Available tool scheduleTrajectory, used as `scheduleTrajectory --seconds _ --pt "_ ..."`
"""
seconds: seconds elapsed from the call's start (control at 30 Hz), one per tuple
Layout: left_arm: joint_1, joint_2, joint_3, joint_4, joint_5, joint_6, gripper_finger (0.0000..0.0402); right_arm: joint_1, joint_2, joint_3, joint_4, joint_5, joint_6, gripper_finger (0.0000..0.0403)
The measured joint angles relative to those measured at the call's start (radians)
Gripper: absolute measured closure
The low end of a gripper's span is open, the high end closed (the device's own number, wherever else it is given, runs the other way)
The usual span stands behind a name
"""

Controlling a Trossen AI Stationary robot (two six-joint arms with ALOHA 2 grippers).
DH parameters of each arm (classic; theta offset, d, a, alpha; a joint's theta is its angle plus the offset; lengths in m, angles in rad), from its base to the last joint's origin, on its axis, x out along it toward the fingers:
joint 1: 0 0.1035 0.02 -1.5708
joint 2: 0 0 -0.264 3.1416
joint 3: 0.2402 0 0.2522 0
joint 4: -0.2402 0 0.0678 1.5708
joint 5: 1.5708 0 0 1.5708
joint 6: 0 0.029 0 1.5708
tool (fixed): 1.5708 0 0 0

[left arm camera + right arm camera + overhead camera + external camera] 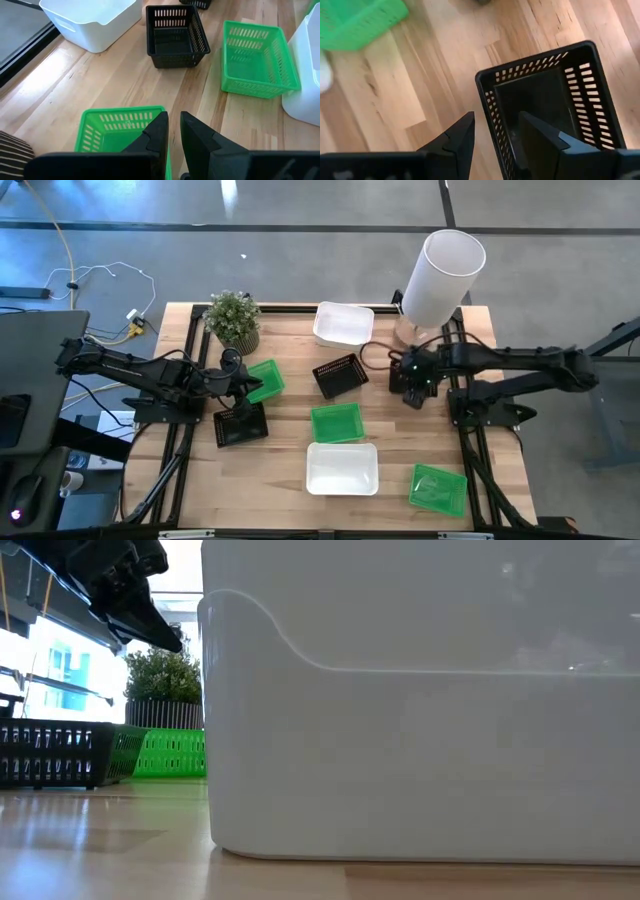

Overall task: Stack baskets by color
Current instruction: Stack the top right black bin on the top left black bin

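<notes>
My left gripper hangs above the table at the left, with only a narrow gap between its fingers and nothing in it. It is over the rim of a green basket, with a black basket beside it. My right gripper is open and holds nothing. It points steeply down, just right of the middle black basket, which rests on its base. Two white baskets and two more green ones sit flat on the table.
A tall white cylinder stands at the far right, close behind my right arm. A potted plant stands at the far left. In the low view the near white basket hides most of the table.
</notes>
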Motion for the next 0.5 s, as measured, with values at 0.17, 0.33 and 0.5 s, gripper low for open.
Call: scheduleTrajectory --seconds 0.17,0.33,0.5 --pt "0.0 0.0 0.0 0.0 0.0 0.0 0.0365 0.056 0.068 0.0 0.004 0.031 0.027 0.0262" --pt "0.0 0.0 0.0 0.0 0.0 0.002 0.0365 0.088 0.141 0.0 0.005 0.065 0.05 0.0262" --pt "0.0 0.0 0.0 0.0 -0.001 0.027 0.0365 0.11 0.205 0.0 0.014 0.067 0.092 0.0262"
